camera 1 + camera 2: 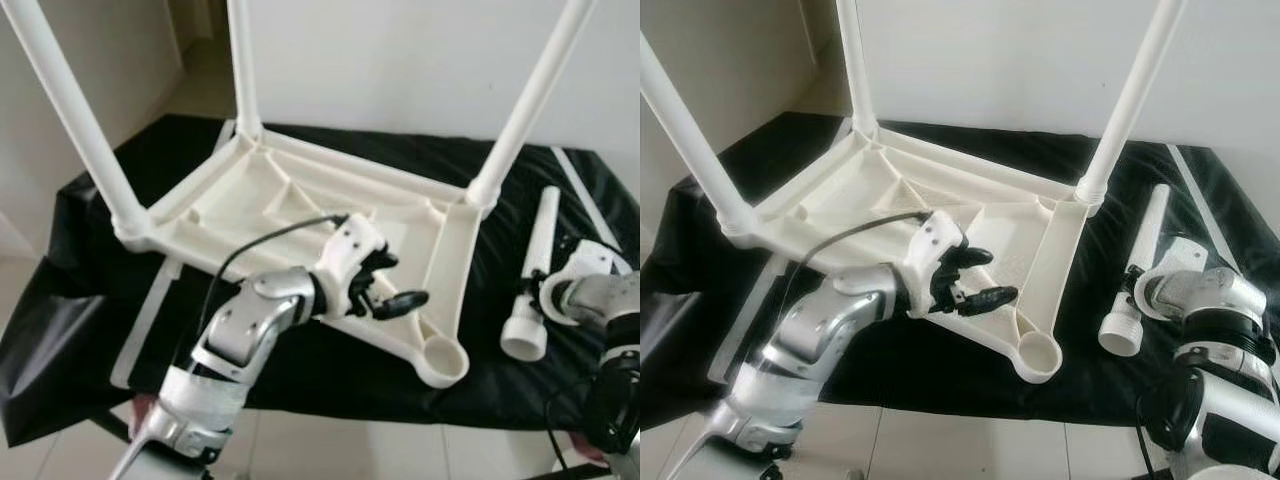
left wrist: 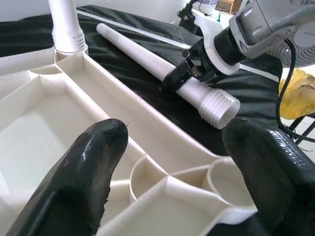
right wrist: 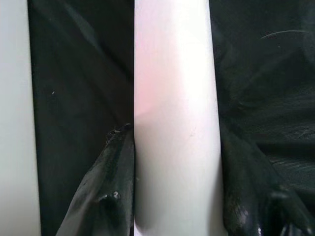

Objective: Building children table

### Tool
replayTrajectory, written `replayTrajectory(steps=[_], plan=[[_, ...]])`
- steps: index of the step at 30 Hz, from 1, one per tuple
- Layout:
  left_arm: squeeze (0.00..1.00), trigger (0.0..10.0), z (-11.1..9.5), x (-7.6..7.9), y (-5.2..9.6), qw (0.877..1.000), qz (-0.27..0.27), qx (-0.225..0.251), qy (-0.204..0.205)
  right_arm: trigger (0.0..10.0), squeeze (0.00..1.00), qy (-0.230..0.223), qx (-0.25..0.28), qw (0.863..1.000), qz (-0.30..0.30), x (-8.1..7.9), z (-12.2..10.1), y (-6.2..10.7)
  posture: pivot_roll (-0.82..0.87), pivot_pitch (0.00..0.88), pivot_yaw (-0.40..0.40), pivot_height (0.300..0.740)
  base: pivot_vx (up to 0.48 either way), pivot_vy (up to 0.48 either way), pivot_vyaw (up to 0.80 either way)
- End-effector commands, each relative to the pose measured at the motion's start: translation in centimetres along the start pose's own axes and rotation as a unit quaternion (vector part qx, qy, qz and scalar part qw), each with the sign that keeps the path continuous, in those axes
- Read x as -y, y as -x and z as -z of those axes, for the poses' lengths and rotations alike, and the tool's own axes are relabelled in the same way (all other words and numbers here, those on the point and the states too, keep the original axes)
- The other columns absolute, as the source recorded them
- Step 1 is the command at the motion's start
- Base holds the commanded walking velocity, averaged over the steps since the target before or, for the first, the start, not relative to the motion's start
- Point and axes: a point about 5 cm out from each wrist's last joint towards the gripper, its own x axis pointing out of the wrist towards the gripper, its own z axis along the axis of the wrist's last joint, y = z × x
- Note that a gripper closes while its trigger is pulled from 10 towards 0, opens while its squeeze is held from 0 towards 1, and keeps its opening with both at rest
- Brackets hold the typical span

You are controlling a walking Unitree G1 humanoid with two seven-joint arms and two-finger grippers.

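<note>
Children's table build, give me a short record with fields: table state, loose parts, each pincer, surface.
table: white plastic tabletop upside down, three white legs screwed in and standing up
empty socket: round corner socket nearest the robot, no leg in it
loose leg: white plastic leg with threaded end lying right of the tabletop
left pincer: open, over the tabletop's underside near the empty socket
right pincer: fingers either side of the loose leg
surface: black cloth

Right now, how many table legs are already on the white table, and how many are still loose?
Legs fitted upright on the upturned tabletop: 3
Loose legs on the black cloth: 1, with the right gripper on it
Total: 4
</note>
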Motion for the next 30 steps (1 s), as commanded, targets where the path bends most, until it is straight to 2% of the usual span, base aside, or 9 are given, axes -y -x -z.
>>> replayTrajectory(steps=[1, 10, 11, 13, 14, 15, 18, 27, 30], plan=[[0.0, 10.0, -0.1, -0.6, 0.0, 0.999, -0.037, 0.005, 0.001, 0.0, 0.0, 0.007, -0.062, 0.998, 0.006, 0.3, 2.3, -0.7, 0.01, 0.016, -0.049, 0.74, 0.0, 0.0, 0.0], [0.0, 10.0, -0.6, -1.1, -0.1, 0.999, -0.044, 0.023, 0.019, 0.0, 0.0, 0.037, 0.022, 0.999, -0.017, -0.8, -0.2, 0.4, 0.0, 0.012, -0.049, 0.74, 0.0, 0.0, 0.0], [0.0, 10.0, -0.7, -1.4, -0.1, 0.998, -0.045, 0.025, 0.026, 10.0, 0.0, 0.048, 0.068, 0.996, -0.024, -1.1, -1.2, 1.0, 0.0, 0.007, -0.046, 0.74, 0.0, 0.0, 0.0], [0.0, 10.0, -0.9, -1.8, -0.1, 0.998, -0.047, 0.031, 0.035, 10.0, 0.0, 0.074, 0.163, 0.983, -0.029, -1.5, -3.0, 2.1, 0.0, 0.005, -0.044, 0.74, 0.0, 0.0, 0.0], [0.0, 10.0, -0.9, -1.8, -0.1, 0.998, -0.047, 0.031, 0.035, 10.0, 0.0, 0.074, 0.163, 0.983, -0.029, -1.5, -3.0, 2.1, 0.0, 0.005, -0.044, 0.74, 0.0, 0.0, 0.0], [0.0, 10.0, -1.2, -2.1, -0.1, 0.998, -0.046, 0.038, 0.033, 10.0, 0.0, 0.1, 0.227, 0.969, -0.019, -1.8, -4.0, 3.0, -0.01, 0.004, -0.042, 0.74, 0.0, 0.0, 0.0], [0.0, 10.0, -1.3, -2.1, 0.0, 0.998, -0.045, 0.041, 0.031, 10.0, 0.0, 0.111, 0.241, 0.964, -0.014, -2.0, -4.3, 3.2, -0.01, 0.004, -0.042, 0.74, 0.0, 0.0, 0.0], [0.0, 10.0, -0.9, -4.4, -0.6, 0.994, -0.085, 0.027, 0.063, 10.0, 0.0, 0.153, 0.37, 0.916, -0.005, -3.5, -4.8, 4.9, -0.02, 0.0, -0.059, 0.74, 0.0, 0.0, 0.0], [0.0, 10.0, -1.5, -5.5, -0.6, 0.988, -0.127, 0.035, 0.083, 10.0, 0.0, 0.104, 0.405, 0.907, -0.043, -3.8, -3.5, 5.4, -0.01, 0.0, -0.057, 0.74, 0.0, 0.0, 0.0]])
